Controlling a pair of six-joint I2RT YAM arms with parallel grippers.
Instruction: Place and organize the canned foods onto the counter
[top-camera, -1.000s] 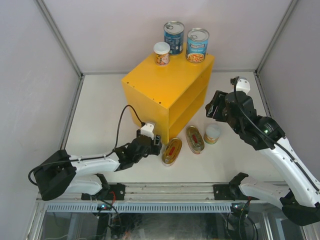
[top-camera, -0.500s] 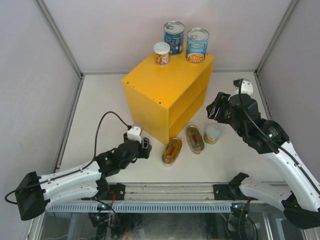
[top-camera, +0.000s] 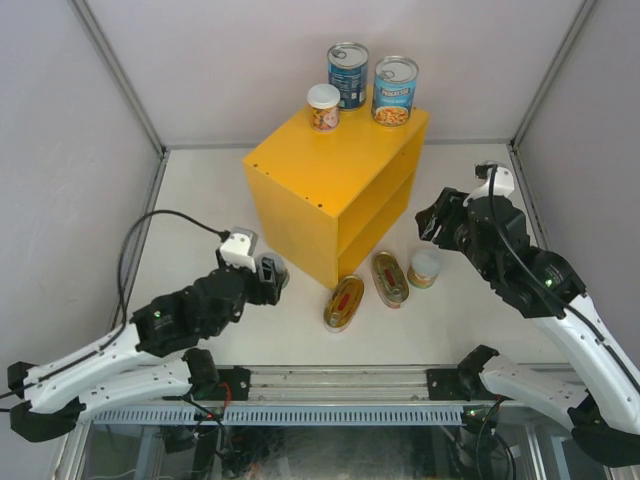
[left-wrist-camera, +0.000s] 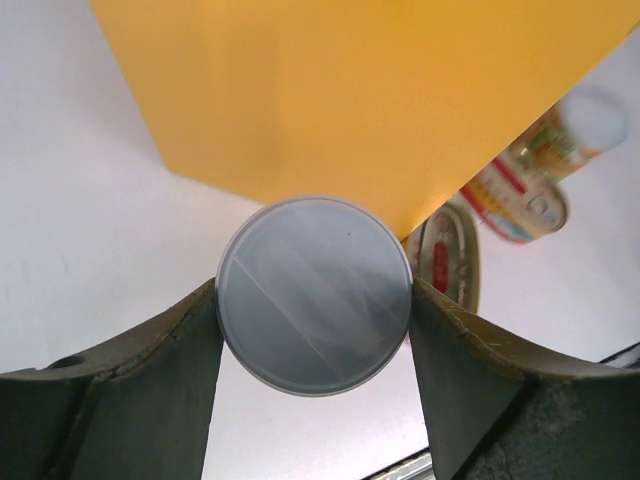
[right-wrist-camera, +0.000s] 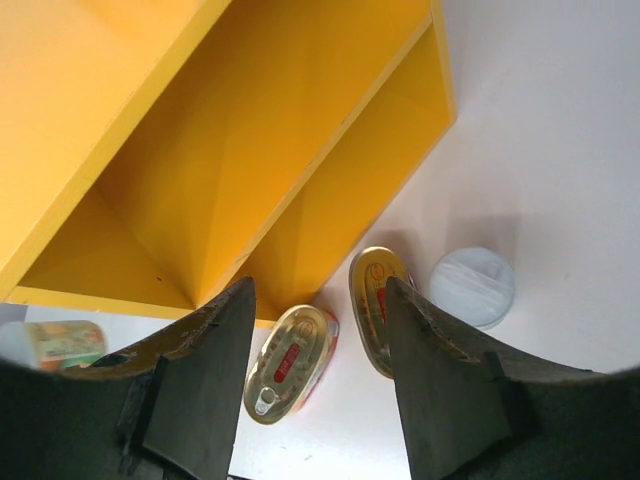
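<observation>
Clamping a small pale-lidded can (left-wrist-camera: 313, 295) just left of the near corner of the yellow counter (top-camera: 320, 170), the left gripper (top-camera: 268, 278) hovers; the right gripper (top-camera: 432, 218), jaws apart, hangs right of it.

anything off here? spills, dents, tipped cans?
Nothing spilled, dented or tipped. The only untidy spot: one oval tin and the other oval tin lie splayed in a V on the table beside the yellow cabinet, not on it. The left gripper holds a small can squarely.
</observation>
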